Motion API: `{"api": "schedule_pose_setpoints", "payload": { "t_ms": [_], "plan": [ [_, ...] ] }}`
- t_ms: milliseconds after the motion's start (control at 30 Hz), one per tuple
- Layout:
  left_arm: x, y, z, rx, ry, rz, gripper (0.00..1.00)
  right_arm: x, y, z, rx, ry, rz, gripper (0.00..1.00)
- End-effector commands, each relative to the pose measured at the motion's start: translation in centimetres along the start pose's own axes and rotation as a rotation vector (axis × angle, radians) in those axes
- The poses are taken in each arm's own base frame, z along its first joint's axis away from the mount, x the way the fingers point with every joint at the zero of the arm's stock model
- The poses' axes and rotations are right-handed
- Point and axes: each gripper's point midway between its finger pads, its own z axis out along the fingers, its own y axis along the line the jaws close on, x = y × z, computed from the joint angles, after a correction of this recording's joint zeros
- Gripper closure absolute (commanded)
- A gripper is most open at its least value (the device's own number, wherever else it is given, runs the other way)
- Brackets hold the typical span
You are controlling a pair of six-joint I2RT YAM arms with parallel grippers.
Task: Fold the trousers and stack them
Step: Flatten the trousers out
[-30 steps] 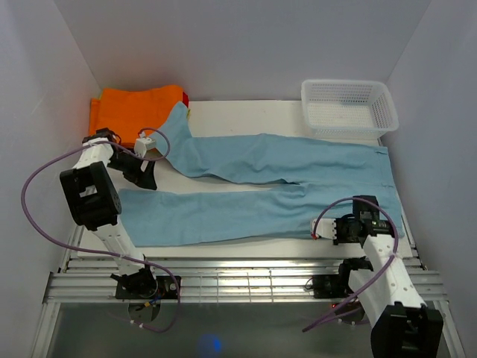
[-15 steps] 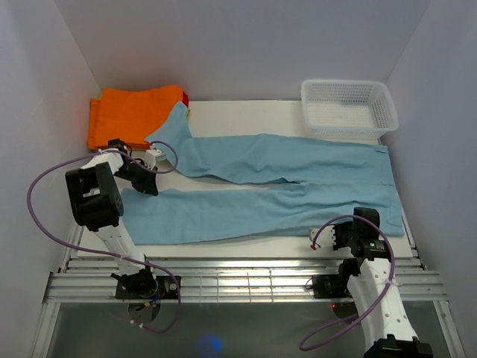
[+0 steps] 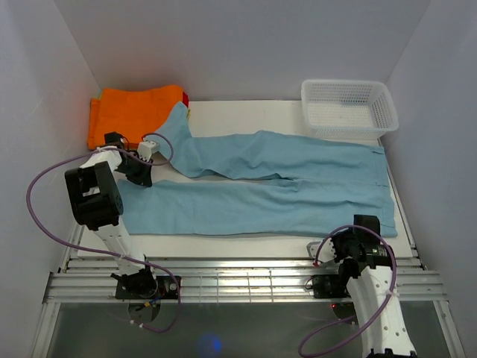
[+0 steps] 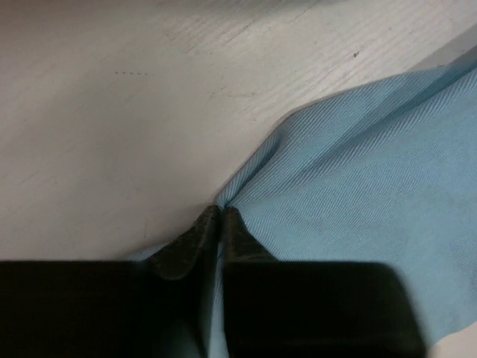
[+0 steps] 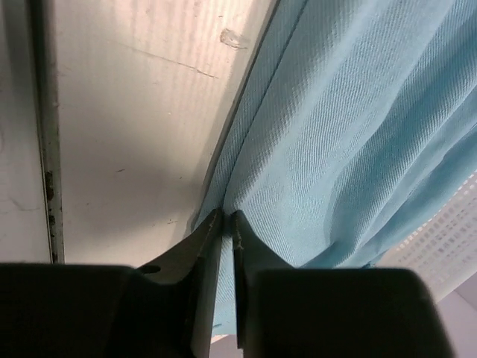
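The light blue trousers (image 3: 283,186) lie spread flat across the white table (image 3: 246,112), waist to the right and both legs reaching left. My left gripper (image 3: 140,177) sits at the far corner of the near leg's cuff. In the left wrist view my left gripper (image 4: 221,209) is shut on a pinch of the trousers (image 4: 358,171). My right gripper (image 3: 361,227) is at the near edge of the waist. In the right wrist view my right gripper (image 5: 226,214) holds the hem of the trousers (image 5: 350,127) between its narrow jaws.
A folded orange garment (image 3: 134,112) lies at the back left, its edge under the far leg's cuff. A white mesh basket (image 3: 349,108) stands at the back right. Metal rails (image 3: 238,280) run along the near edge. White walls close in both sides.
My left gripper dropped onto the near leg's cuff and closed on it. My right gripper drew back toward the near edge. The near leg's front edge shifted slightly away from the rails.
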Motion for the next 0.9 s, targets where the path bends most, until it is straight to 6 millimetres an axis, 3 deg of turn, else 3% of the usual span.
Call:
{"api": "schedule_pose_setpoints", "payload": {
  "t_ms": [0,33,67,100,133,167,200,267,367,400,433,467,500,533,567,600,633,667,700,733,767,800,867],
  "plan": [
    [1.1,3.6,-0.8,-0.125,0.054,0.03,0.72,-1.0,0.6,-1.1,-0.026,-0.024,-0.104,0.81],
    [-0.7,1.9,-1.4,-0.038,-0.024,0.049,0.61,-1.0,-0.1,-1.4,0.011,-0.015,-0.109,0.71],
    [-0.9,-0.1,-2.3,0.037,-0.041,0.044,0.51,-1.1,-0.7,-1.7,0.038,-0.016,-0.106,0.56],
    [-2.6,-1.2,-4.3,0.046,-0.106,0.09,0.32,-1.5,-2.1,-2.7,0.091,-0.033,-0.088,0.25],
    [-4.4,-2.7,-5.6,0.098,-0.19,0.115,0.23,-1.7,-2.9,-3.2,0.115,-0.047,-0.074,0.08],
    [-4.9,-4.2,-6.8,0.135,-0.216,0.118,0.18,-1.9,-3.7,-3.7,0.139,-0.059,-0.054,0.01],
    [-6.2,-5.4,-8.7,0.138,-0.267,0.157,0.16,-2.2,-4.2,-4.0,0.141,-0.089,0.02,0.08],
    [-7.2,-8.4,-10.8,0.208,-0.316,0.222,0.15,-1.9,-6.9,-6.2,0.195,-0.086,0.091,0.09],
    [-8.0,-13.0,-12.1,0.255,-0.33,0.313,0.15,-1.7,-10.6,-9.1,0.228,-0.126,0.298,0.1],
    [-8.8,-15.6,-11.9,0.299,-0.334,0.364,0.15,-1.8,-11.8,-9.7,0.236,-0.15,0.353,0.1],
    [-9.6,-17.5,-12.8,0.296,-0.365,0.407,0.15,-1.6,-12.3,-9.2,0.187,-0.179,0.509,0.09],
    [-10.5,-18.4,-11.9,0.269,-0.385,0.364,0.16,-1.2,-14.5,-10.1,0.217,-0.188,0.559,0.08],
    [-11.7,-22.7,-11.0,0.32,-0.394,0.446,0.16,-0.7,-14.9,-8.5,0.138,-0.206,0.658,0.03],
    [-14.5,-24.2,-11.9,0.252,-0.51,0.541,0.18,-0.4,-15.4,-8.0,0.113,-0.217,0.733,0.01],
    [-15.0,-26.5,-11.4,0.256,-0.523,0.519,0.19,-0.1,-16.6,-8.0,0.097,-0.231,0.853,0.03],
    [-14.2,-30.1,-9.3,0.257,-0.484,0.59,0.2,0.1,-16.6,-5.9,0.008,-0.26,0.945,0.09],
    [-15.4,-31.7,-9.1,0.238,-0.529,0.622,0.21,0.3,-17.0,-5.3,-0.026,-0.273,1.012,0.13],
    [-14.9,-33.6,-7.2,0.273,-0.48,0.63,0.24,0.4,-17.2,-4.7,-0.065,-0.285,1.113,0.17],
    [-14.8,-37.2,-6.7,0.32,-0.465,0.689,0.26,0.6,-18.2,-3.7,-0.101,-0.319,1.164,0.22],
    [-14.6,-38.6,-5.6,0.335,-0.434,0.703,0.28,0.9,-18.5,-3.3,-0.115,-0.327,1.202,0.23],
    [-14.2,-40.0,-3.2,0.351,-0.383,0.71,0.32,1.1,-18.8,-2.8,-0.131,-0.327,1.263,0.23],
    [-13.4,-42.7,-2.5,0.393,-0.357,0.732,0.33,1.6,-18.9,-1.5,-0.157,-0.318,1.3,0.23],
    [-14.0,-45.3,-1.1,0.403,-0.361,0.769,0.36,2.4,-19.2,-0.3,-0.164,-0.316,1.346,0.23]
  ]
}}
